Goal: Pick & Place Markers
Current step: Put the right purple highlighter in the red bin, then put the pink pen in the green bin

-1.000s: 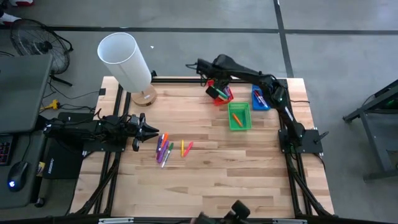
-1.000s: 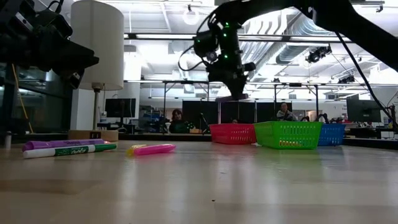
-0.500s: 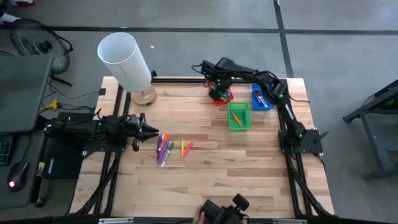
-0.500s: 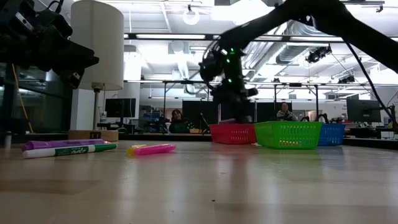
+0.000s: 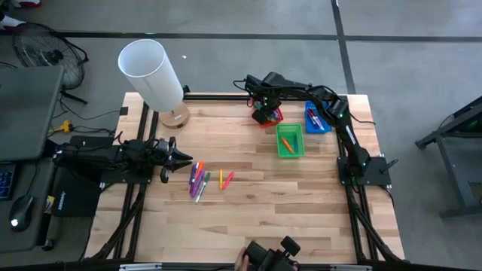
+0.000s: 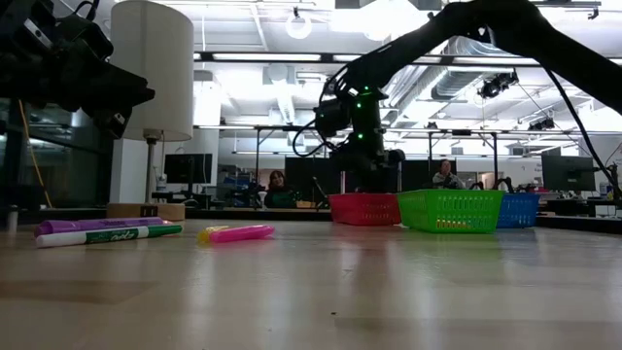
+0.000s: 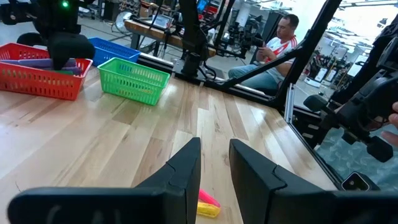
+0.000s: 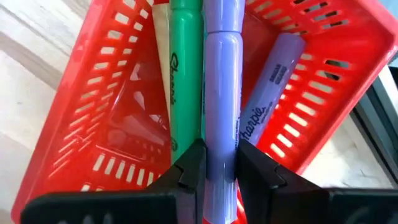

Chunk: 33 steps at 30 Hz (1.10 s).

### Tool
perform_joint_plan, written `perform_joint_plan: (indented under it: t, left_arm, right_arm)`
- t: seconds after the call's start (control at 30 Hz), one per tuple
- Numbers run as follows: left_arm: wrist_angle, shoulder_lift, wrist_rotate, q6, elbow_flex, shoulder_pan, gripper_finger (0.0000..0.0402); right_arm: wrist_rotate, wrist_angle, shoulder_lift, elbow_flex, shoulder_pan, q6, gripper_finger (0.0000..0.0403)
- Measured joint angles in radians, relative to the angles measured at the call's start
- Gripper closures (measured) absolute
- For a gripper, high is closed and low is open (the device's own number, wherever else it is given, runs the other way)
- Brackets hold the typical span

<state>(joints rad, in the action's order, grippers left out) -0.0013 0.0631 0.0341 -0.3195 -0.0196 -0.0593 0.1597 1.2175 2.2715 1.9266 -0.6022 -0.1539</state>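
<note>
— What is laid out, from the largest thing down?

— A wooden worktop point(image 5: 248, 211) is seen from above, its near half left bare. A white lamp point(image 5: 153, 75) is stood at the far left corner. Three trays are grouped near the far right edge: a red tray point(image 5: 269, 114), a green tray point(image 5: 289, 141) just beside it, and a blue tray point(image 5: 315, 119) closest to the right edge.

— Where are the arms?

— The right pincer point(image 8: 215, 163) is lowered into the red tray and is clamped on a purple marker point(image 8: 221, 112), which is held lengthwise above a green marker point(image 8: 183, 87) and a lilac marker point(image 8: 268, 99) lying in the tray. The left pincer point(image 7: 214, 158) is held over the left edge of the worktop, fingers narrowly parted, nothing gripped.

— And the loose markers?

— A small cluster of markers point(image 5: 199, 179) is lying left of centre, just in front of the left pincer, well apart from the trays. Open wood is left between them.
</note>
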Motion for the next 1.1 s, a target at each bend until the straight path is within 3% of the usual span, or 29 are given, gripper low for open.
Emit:
perform_joint_plan:
  t: [0.57, 1.1]
  left_arm:
    - [0.0, 0.0, 0.0, 0.0, 0.0, 0.0, 0.0318]
    - [0.0, 0.0, 0.0, 0.0, 0.0, 0.0, 0.0318]
  right_arm:
    - [-0.016, 0.011, -0.009, 0.0, 0.002, -0.021, 0.0286]
    - [-0.002, 0.016, -0.156, 0.0, 0.107, -0.018, 0.0279]
